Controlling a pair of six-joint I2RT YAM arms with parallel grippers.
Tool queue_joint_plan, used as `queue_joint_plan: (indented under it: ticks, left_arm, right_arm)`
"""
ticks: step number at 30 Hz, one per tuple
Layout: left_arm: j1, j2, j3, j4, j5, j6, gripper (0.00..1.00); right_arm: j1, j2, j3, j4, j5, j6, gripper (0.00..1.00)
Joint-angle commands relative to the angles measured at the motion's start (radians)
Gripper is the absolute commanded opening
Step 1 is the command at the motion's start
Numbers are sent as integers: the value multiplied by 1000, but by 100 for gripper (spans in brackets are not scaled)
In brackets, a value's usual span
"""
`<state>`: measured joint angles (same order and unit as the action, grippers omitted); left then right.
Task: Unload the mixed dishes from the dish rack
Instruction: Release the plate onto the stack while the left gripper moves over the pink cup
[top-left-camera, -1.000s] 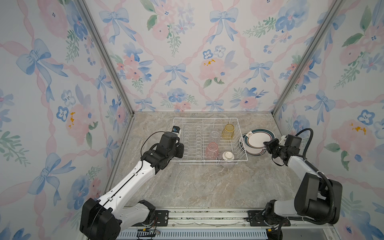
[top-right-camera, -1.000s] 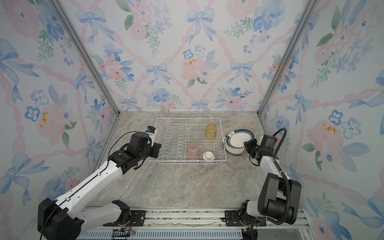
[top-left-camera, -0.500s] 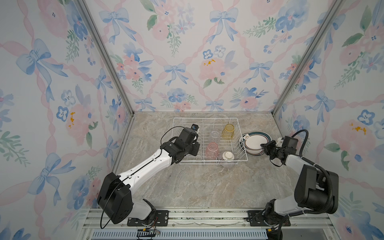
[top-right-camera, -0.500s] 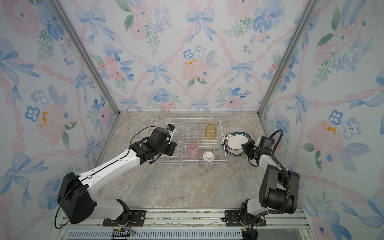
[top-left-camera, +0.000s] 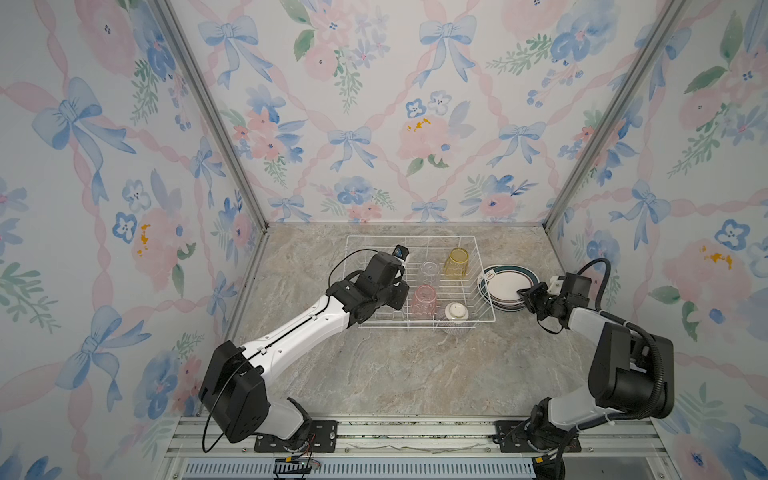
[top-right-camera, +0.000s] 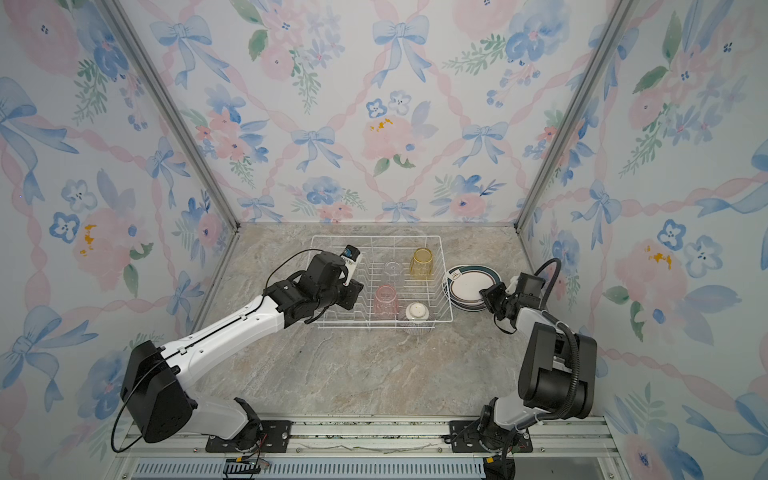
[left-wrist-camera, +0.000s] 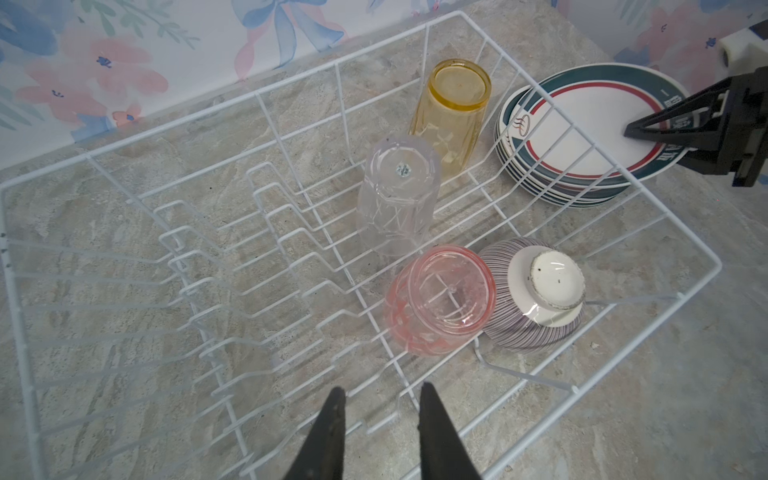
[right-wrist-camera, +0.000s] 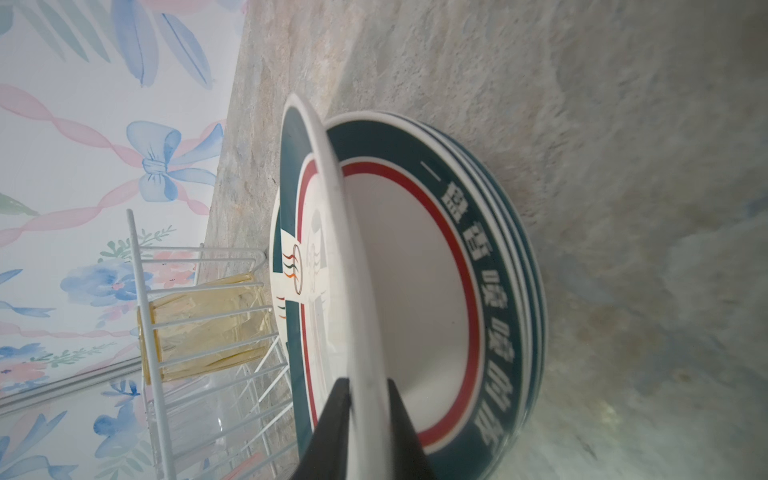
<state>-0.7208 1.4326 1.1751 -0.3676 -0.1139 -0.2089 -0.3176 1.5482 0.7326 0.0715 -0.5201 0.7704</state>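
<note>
**Right tool at the plate stack, left tool empty at the rack**
The right tool (right-wrist-camera: 368, 384) straddles the rim of the top plate (right-wrist-camera: 332, 187), tilted on the stacked plates (top-left-camera: 505, 286) just beside the dish rack (left-wrist-camera: 249, 266). I cannot tell whether it is pinching. Pulling back askew could drag that plate onto the counter (top-left-camera: 395, 374). The left tool (left-wrist-camera: 382, 388), part open and empty, faces the pink tumbler (left-wrist-camera: 440, 299). Its narrow gap might knock it against the bowl (left-wrist-camera: 536, 295).

Dish rack (left-wrist-camera: 257, 94) is showing white; bowl (left-wrist-camera: 528, 328), purple stripes; plates (left-wrist-camera: 590, 129), white centres, teal rims, red rings; surface (top-left-camera: 395, 374), grey-beige marbling. Yellow tumbler (left-wrist-camera: 451, 112), clear tumbler (left-wrist-camera: 395, 199), pink tumbler (left-wrist-camera: 438, 301) are appearing translucent.
</note>
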Motion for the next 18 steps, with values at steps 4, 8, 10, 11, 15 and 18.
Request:
queue_joint_plan:
  ticks: [4,8,10,11,15,18]
  left_arm:
    - [-7,15,32,7,27,25,27]
    - [-9,18,30,7,36,28,27]
    - [-9,19,28,7,37,31,27]
    - [-10,17,26,7,38,32,27]
    - [-9,13,20,7,38,41,27]
    - [-10,12,16,7,36,44,27]
  right_arm:
    - [14,-7,32,-101,6,-69,38]
    - [14,-49,54,-178,26,-114,49]
    - [15,-74,69,-235,47,-139,56]
    - [16,-86,78,-267,63,-179,59]
    - [19,-123,110,-383,136,-262,69]
    - [23,-123,130,-445,178,-311,75]
